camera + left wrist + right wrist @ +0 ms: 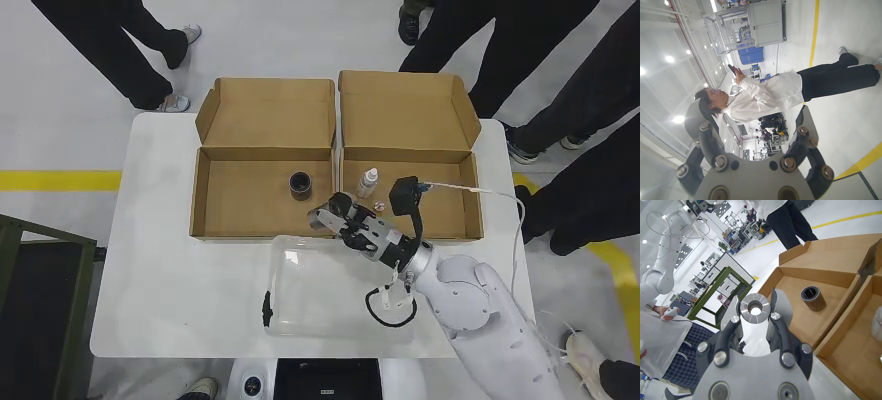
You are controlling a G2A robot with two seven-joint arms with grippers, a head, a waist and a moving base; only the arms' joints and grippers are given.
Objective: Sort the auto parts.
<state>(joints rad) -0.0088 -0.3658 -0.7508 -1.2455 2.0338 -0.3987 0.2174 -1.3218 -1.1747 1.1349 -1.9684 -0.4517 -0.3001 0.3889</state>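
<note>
On the white table (160, 260), starting at the left, a clear plastic tray (290, 255) lies at the near side with a small black part (267, 308) at its left wall; what kind of part it is I cannot tell. Behind the tray stands the left cardboard box (215, 200), open, with a dark cylindrical bearing (813, 298) upright on its floor, apart from the walls. My right gripper (755, 296) hangs over that box's near wall, close to its right corner. It is clamped on a shiny metal ring (755, 308), one finger on either side of the rim; from above the ring is hard to make out among the fingers. Further right, the right cardboard box (450, 215) touches the left one. It holds a small white bottle (368, 181), cut off at the edge in my right wrist view, and just beside it a tiny thing (379, 205) too small to name. My left gripper (749, 108) points into the room, its fingers spread with nothing between them.
</note>
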